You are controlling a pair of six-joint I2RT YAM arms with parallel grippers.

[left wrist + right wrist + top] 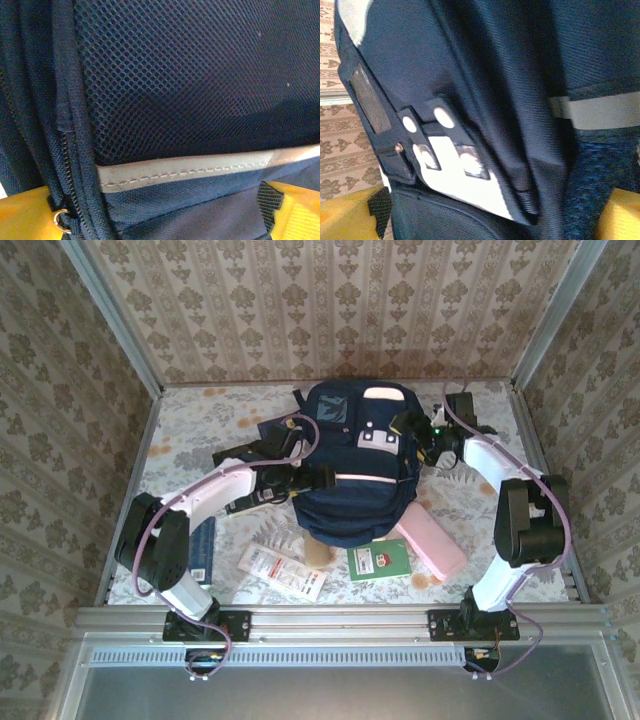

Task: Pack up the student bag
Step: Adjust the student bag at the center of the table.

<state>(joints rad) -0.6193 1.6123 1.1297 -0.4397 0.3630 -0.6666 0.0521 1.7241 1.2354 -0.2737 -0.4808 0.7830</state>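
Left end effector [157, 217] spread at student bag [355, 465], top toward far wall [330, 310].

The left arm [205, 492] and the right arm [497, 462] are built alike: glossy white link shells joined by bulky black motor housings [530, 520], each arm standing on a flat black base plate [208, 624]. A thin lilac cable [137, 555] loops along each arm from base to wrist. A small green light [437, 427] glows near the right wrist. The jaws are bright yellow, with dark textured patches on their inner sides.
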